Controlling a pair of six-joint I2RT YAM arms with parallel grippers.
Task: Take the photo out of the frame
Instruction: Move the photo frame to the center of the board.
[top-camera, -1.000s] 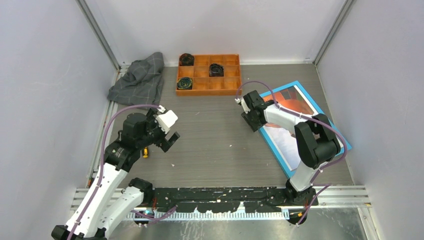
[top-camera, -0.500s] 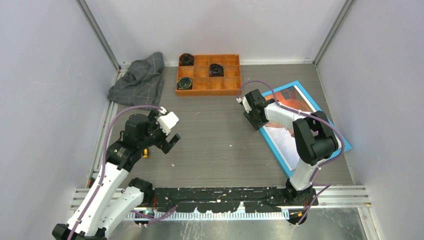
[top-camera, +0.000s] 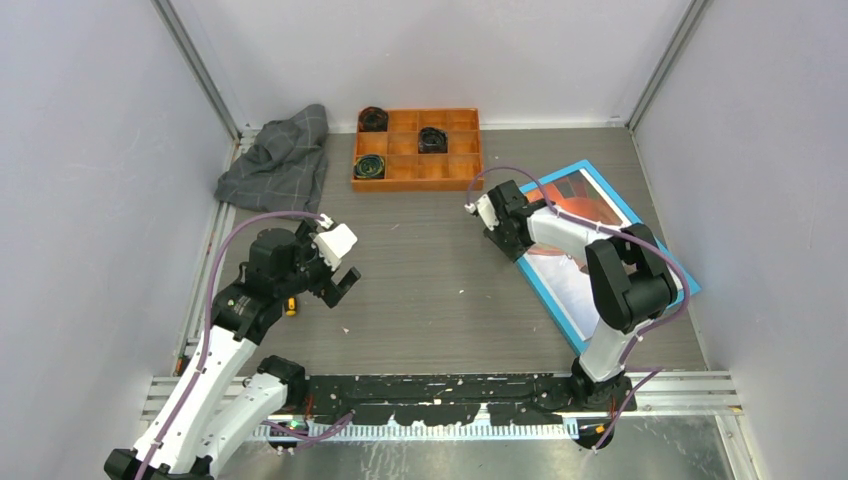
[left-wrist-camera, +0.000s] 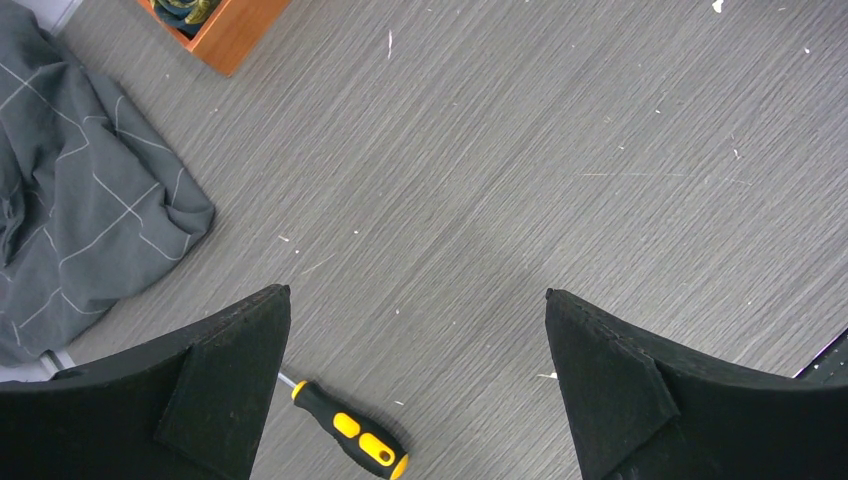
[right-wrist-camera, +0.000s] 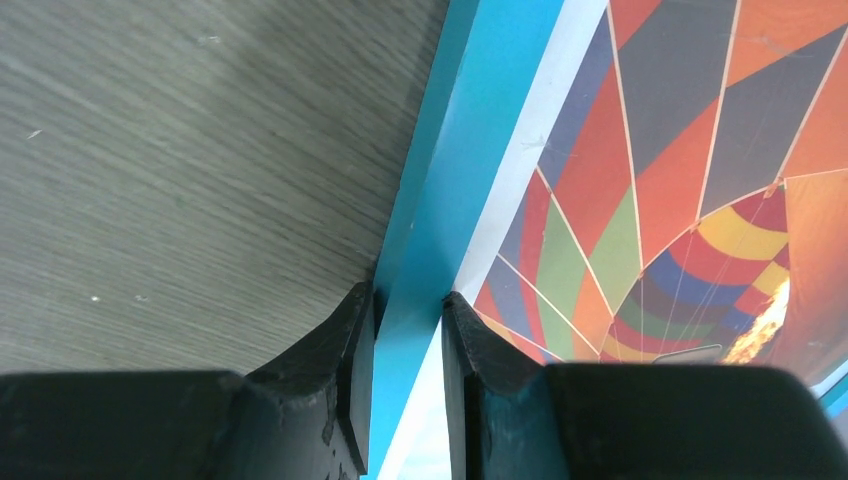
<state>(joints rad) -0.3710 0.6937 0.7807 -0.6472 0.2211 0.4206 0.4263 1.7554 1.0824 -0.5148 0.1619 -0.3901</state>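
The frame (right-wrist-camera: 465, 200) is lying flat on the right side of the grey table (top-camera: 430, 290), turned at a slant, with its bright blue front facing up. The photo (right-wrist-camera: 650, 200) is sitting inside it, showing orange, red, green and blue balloon panels behind a thin white margin. From the top camera, the right arm is crossing over the middle of the print, so only the upper orange part and a pale lower strip are showing there.

The right gripper (right-wrist-camera: 408, 305) is clamping the frame's left border. One finger is pressing against the outer edge, and the other is sitting on the inner side at the white margin. The wrist camera is cutting off the frame at the top, bottom and right edges of its picture. How far down the fingertips are reaching is hidden.

The left gripper (left-wrist-camera: 418, 295) is hanging spread wide above bare table, well apart from the frame and holding nothing. A yellow-and-black screwdriver (left-wrist-camera: 350, 438) is lying just below it, its tip running under the left finger. A crumpled grey cloth (left-wrist-camera: 80, 220) is being cut off by the picture's left edge.

An orange compartment tray (top-camera: 418, 183) is standing at the far edge. Dark round items (top-camera: 432, 139) are sitting in three of its cells, too small to identify.
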